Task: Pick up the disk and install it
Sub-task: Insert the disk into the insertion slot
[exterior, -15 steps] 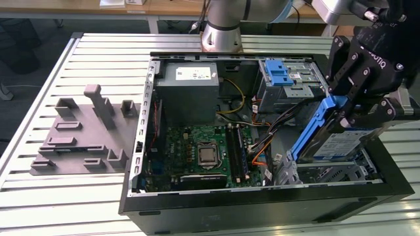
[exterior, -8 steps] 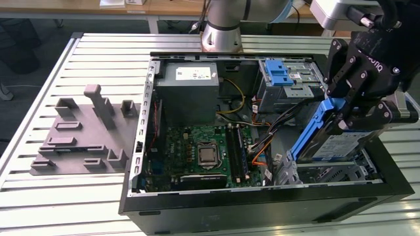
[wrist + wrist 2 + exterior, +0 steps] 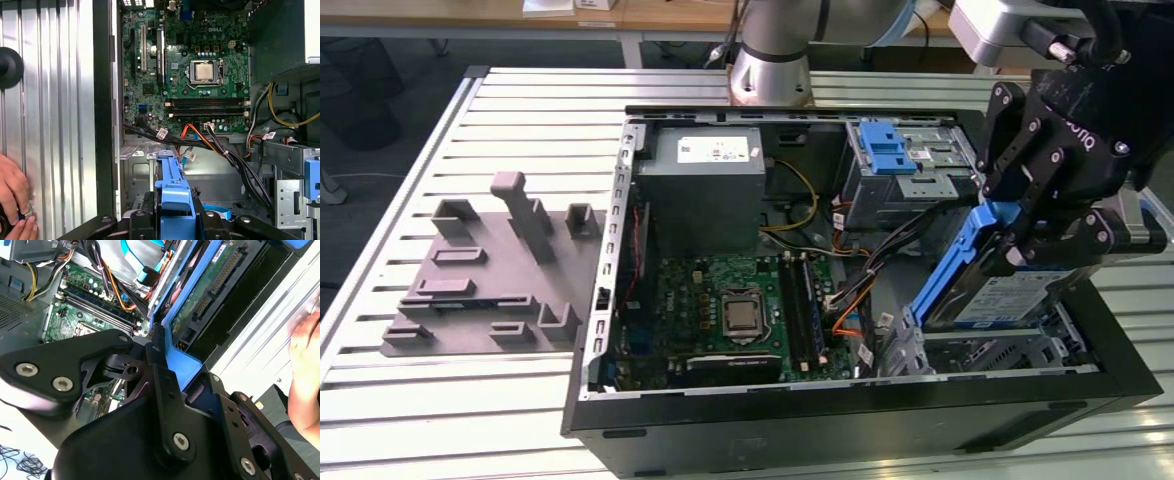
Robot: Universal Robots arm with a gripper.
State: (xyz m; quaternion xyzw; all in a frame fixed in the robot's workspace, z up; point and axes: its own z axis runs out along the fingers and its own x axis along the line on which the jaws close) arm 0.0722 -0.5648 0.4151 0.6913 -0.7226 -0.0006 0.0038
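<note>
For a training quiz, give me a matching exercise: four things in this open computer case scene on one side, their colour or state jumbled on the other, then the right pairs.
Things:
1. disk
2. gripper
3. motherboard
4. fixture block

States:
A. green, lying flat in the open case
B. grey, on the slatted table at the exterior view's left of the case
C. shut on the blue carrier frame
D. tilted on edge over the drive cage, blue-framed

Pairs: 1-D, 2-C, 3-A, 4-B
</note>
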